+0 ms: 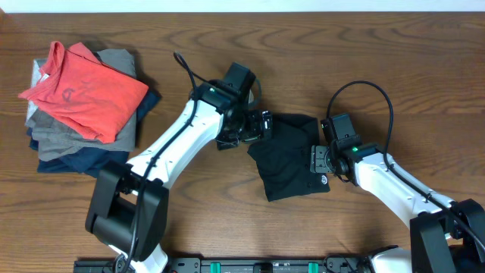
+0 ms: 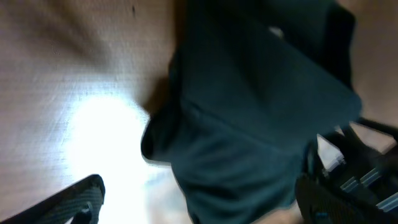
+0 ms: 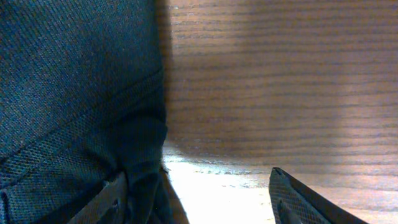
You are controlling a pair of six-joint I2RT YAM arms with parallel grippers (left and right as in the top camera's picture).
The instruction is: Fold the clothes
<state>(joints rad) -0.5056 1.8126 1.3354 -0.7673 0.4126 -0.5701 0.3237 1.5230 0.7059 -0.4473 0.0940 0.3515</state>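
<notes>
The black shirt (image 1: 290,155) lies bunched in a rough square at the middle of the table, its small white logo (image 1: 324,180) at the lower right corner. My left gripper (image 1: 256,127) is at the shirt's upper left edge. In the left wrist view its fingers (image 2: 199,208) are spread wide, with dark fabric (image 2: 249,112) between them. My right gripper (image 1: 320,161) is at the shirt's right edge. In the right wrist view its jaws (image 3: 205,202) are open; one finger rests against the shirt's hem (image 3: 74,112) and the other is over bare wood.
A pile of folded garments sits at the far left: a coral-red shirt (image 1: 83,91) on top of grey and navy pieces (image 1: 79,155). The wooden table (image 1: 227,220) surrounds the shirt. The left arm's cable (image 1: 186,68) loops above its wrist.
</notes>
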